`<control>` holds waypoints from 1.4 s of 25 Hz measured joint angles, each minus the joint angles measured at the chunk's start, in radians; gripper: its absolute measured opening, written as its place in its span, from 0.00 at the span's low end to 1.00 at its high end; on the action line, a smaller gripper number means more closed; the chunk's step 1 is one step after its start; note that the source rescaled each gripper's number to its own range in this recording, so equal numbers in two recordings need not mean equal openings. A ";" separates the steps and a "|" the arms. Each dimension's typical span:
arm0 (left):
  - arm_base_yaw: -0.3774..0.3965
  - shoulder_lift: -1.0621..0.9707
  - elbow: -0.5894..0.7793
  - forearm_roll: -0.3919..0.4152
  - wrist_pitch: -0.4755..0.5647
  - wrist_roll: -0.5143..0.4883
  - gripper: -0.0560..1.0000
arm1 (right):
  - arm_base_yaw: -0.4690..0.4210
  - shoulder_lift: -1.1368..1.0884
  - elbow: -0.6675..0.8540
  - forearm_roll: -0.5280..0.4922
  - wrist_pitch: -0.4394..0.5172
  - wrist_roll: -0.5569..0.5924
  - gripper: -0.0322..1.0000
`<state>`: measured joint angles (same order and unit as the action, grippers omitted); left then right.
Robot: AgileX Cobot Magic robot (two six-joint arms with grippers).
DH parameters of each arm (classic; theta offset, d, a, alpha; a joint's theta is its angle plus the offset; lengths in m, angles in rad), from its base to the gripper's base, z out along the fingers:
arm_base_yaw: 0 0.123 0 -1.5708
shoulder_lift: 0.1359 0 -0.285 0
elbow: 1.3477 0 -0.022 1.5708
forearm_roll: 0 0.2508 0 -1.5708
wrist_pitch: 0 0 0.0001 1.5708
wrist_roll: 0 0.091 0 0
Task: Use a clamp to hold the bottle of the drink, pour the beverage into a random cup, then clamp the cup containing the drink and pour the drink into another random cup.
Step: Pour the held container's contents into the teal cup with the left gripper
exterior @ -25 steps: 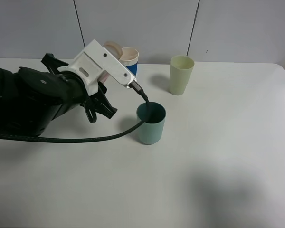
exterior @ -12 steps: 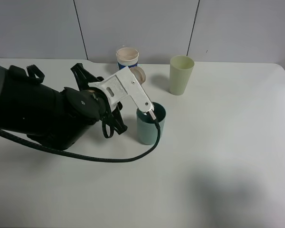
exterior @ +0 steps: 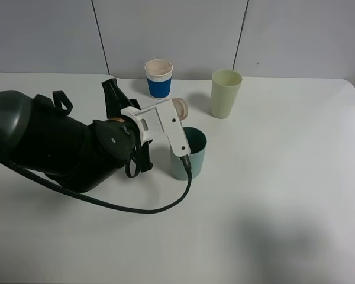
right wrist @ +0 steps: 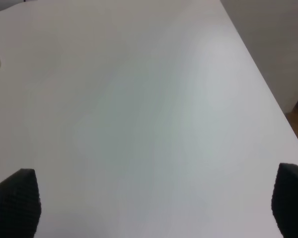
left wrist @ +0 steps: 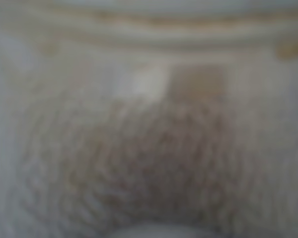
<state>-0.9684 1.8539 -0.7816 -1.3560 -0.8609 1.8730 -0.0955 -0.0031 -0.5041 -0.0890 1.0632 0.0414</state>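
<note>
Firmly clamped in the left end effector [exterior: 168,116], the bottle [exterior: 180,108] lies tipped near the teal cup [exterior: 196,152].

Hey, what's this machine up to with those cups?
The robot's left hand is clamped on a small pinkish bottle and holds it tipped just above the teal cup, as if pouring. Whether any drink is coming out cannot be seen. A blue cup and a pale green cup stand apart from it, further back on the white table. The right hand is open and holds nothing, off over bare table.
</note>
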 joint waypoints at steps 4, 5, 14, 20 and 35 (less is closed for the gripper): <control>0.000 0.006 0.000 0.011 -0.009 0.046 0.08 | 0.000 0.000 0.000 0.000 0.000 0.000 0.77; 0.003 0.006 0.000 0.019 -0.017 0.074 0.08 | 0.000 0.000 0.000 0.000 0.000 0.000 0.77; 0.018 0.006 0.000 0.051 -0.058 0.179 0.08 | 0.000 0.000 0.000 0.000 0.000 0.000 0.77; 0.018 0.006 0.000 0.103 -0.063 0.212 0.08 | 0.000 0.000 0.000 0.000 0.000 0.000 0.77; 0.031 0.008 -0.003 0.147 -0.066 0.213 0.08 | 0.000 0.000 0.000 0.000 0.000 0.000 0.77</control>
<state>-0.9375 1.8614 -0.7848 -1.2087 -0.9270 2.0859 -0.0955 -0.0031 -0.5041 -0.0890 1.0632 0.0414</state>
